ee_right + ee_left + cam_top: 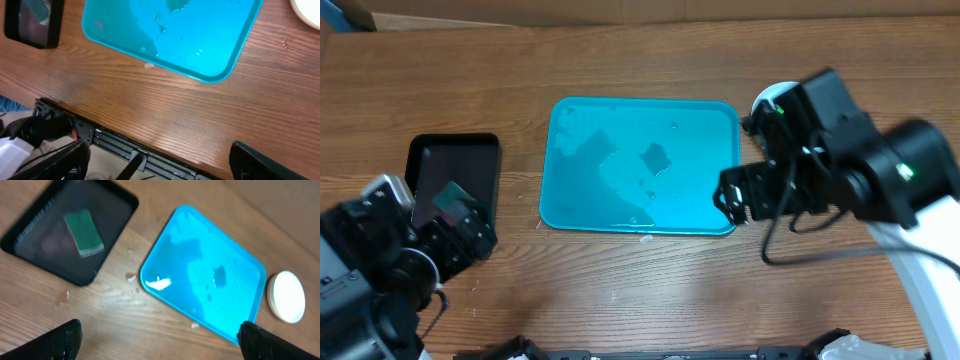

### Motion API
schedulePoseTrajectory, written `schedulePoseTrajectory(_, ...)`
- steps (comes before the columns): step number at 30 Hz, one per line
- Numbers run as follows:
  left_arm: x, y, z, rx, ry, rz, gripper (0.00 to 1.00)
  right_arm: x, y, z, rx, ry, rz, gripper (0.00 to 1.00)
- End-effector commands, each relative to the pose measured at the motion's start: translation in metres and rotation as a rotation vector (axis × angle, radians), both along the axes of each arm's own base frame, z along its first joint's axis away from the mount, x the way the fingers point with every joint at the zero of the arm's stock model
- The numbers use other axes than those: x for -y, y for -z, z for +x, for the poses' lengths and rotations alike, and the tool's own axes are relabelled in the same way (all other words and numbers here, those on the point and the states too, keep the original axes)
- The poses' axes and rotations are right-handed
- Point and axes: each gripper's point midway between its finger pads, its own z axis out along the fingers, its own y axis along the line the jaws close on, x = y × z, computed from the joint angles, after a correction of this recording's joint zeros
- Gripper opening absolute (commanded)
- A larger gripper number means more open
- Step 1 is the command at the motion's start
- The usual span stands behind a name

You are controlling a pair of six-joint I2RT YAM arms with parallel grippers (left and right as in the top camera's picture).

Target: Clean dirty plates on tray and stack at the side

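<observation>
The tray point(570, 200) lies in the middle of the table point(650, 290), its long axis parallel to the near and far edges. The plates point(286, 296) sit stacked flat just beside its right short end, toward the far edge and not touching it, with a white face on top. The left fingers point(60, 342) and the right fingers point(260, 162) are both spread wide, holding nothing.
</observation>
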Motion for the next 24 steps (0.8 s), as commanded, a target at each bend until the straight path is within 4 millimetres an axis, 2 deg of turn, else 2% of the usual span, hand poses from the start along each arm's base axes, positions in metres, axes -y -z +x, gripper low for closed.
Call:
schedulePoseTrajectory(1, 0.007, 0.017, -0.002, -0.026, 0.031, -0.029, 1.00, 0.017, -0.009, -0.022, 0.066, 0.011, 0.000, 0.91)
schedulePoseTrajectory(3, 0.007, 0.023, -0.003, -0.042, 0.029, -0.040, 1.00, 0.025, -0.009, -0.036, 0.087, 0.012, 0.010, 0.91)
schedulePoseTrajectory(4, 0.007, 0.026, -0.003, -0.052, 0.029, -0.046, 1.00, 0.028, -0.009, -0.041, 0.102, 0.012, 0.016, 1.00)
schedulePoseTrajectory(10, 0.005, 0.034, 0.001, -0.086, 0.028, -0.066, 1.00, 0.040, -0.006, -0.063, 0.170, 0.015, 0.049, 1.00)
schedulePoseTrajectory(24, 0.002, 0.039, 0.004, -0.110, 0.024, -0.072, 1.00, 0.042, -0.004, -0.063, 0.174, 0.021, 0.036, 1.00)
